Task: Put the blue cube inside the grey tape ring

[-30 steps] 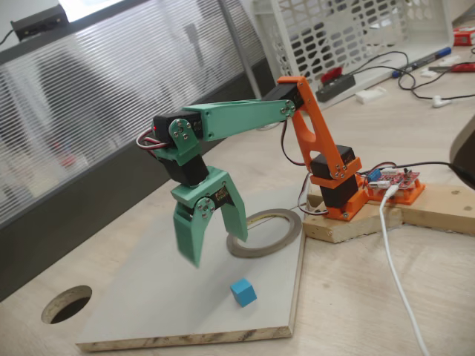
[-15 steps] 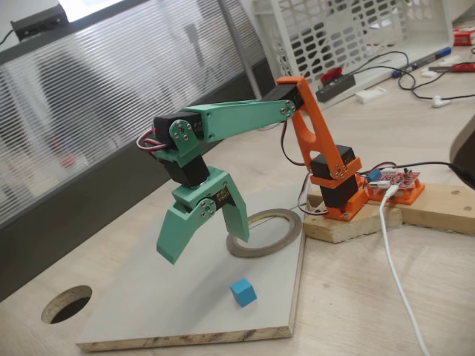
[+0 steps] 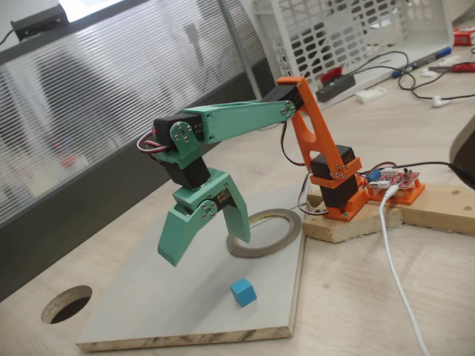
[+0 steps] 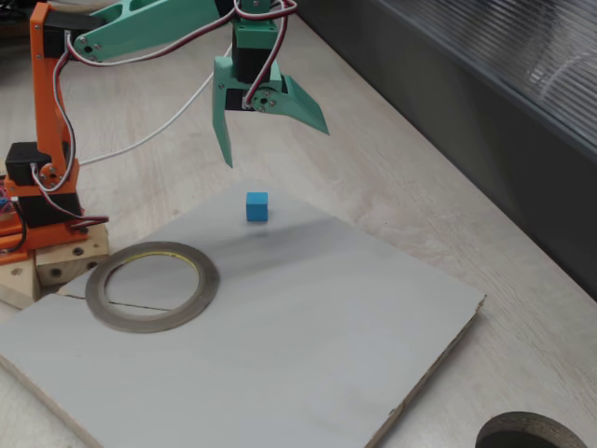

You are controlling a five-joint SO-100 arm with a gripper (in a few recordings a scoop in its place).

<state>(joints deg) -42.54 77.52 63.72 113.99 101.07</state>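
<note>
Both fixed views show the gripper (image 3: 206,241) hanging above the grey board (image 3: 148,297) with its two green fingers spread wide and nothing between them. The blue cube (image 3: 243,291) sits flat on the board, untouched, near the board's front edge in that view; in the other fixed view the cube (image 4: 256,206) lies just below the gripper (image 4: 270,131) in the picture, though how high the fingers are above it is hard to tell. The grey tape ring (image 3: 265,231) lies flat on the same board near the arm's orange base (image 3: 338,193), apart from the cube, its opening bare inside. The cube looks small, light and stiff, with plain matte faces, so it probably won't slip much, but it could tip or skid if one finger hits it first. Best hold is on two opposite side faces, low and centred, fingers square to the faces. The ring is thin and low, so it may slide if bumped. The opening is far wider than the cube, so the drop should be easy. Pick not yet begun.
</note>
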